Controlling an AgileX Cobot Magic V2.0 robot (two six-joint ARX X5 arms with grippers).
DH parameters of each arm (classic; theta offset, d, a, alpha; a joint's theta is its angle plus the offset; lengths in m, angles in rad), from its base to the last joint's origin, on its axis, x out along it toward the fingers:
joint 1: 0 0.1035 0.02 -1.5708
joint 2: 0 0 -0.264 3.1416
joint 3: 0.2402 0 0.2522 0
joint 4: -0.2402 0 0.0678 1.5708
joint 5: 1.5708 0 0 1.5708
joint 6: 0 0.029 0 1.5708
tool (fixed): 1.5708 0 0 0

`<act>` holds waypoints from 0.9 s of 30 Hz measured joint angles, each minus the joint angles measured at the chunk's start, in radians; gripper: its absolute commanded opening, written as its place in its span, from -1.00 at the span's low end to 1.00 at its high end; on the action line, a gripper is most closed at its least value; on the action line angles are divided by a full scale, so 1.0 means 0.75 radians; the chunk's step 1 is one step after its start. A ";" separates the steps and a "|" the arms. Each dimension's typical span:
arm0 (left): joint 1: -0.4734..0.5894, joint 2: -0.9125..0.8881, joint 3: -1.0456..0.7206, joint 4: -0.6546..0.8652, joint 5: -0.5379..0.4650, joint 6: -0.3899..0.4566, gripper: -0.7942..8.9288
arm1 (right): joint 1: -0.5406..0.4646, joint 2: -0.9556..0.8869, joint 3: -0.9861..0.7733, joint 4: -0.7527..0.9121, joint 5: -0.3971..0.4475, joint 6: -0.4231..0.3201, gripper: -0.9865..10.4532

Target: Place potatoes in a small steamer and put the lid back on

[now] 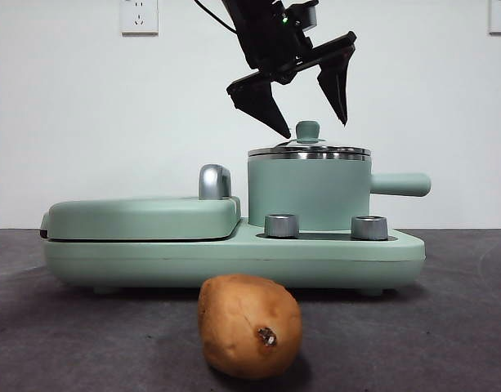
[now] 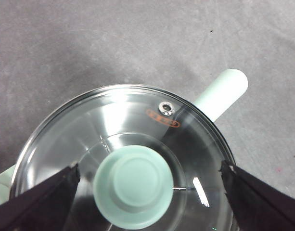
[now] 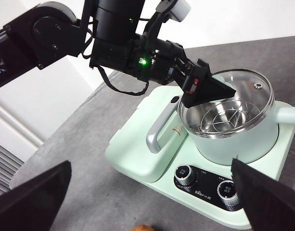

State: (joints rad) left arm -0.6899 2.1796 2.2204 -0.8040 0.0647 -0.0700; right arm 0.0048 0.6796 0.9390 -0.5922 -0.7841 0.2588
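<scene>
- Front view: the left gripper (image 1: pixel 309 124) hangs directly above the small mint-green knob (image 1: pixel 307 130) of the round glass lid (image 1: pixel 309 151), jaws spread wide, one either side of the knob and clear of it.
- The lid sits closed on the mint-green cylindrical steamer pot (image 1: pixel 309 192); the oval brown-orange potato (image 1: pixel 249 325) lies on the dark table (image 1: pixel 446 327), in front of the appliance.
- Step in hand, as judged: lid removal. Centre the knob (image 2: pixel 133 185) between the jaws, descend, then close fully (a grip on the knob's upper edge may slip).
- Lift vertically to clear the steel rim.
- The right gripper (image 3: pixel 147 202) waits apart, jaws spread.
</scene>
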 measured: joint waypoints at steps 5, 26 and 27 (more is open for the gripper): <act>-0.012 0.001 0.000 0.000 -0.022 -0.001 -0.08 | 0.000 0.000 0.000 0.000 0.000 0.000 0.10; -0.012 0.018 0.001 0.000 -0.083 0.004 -0.82 | 0.000 0.000 0.000 -0.032 0.000 0.000 0.10; -0.012 0.018 0.003 -0.005 -0.083 0.004 -0.82 | 0.000 0.000 0.000 -0.032 0.000 0.000 0.10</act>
State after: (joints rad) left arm -0.6987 2.1929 2.2227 -0.8078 0.0021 -0.0669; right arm 0.0048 0.6796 0.9390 -0.6163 -0.7841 0.2588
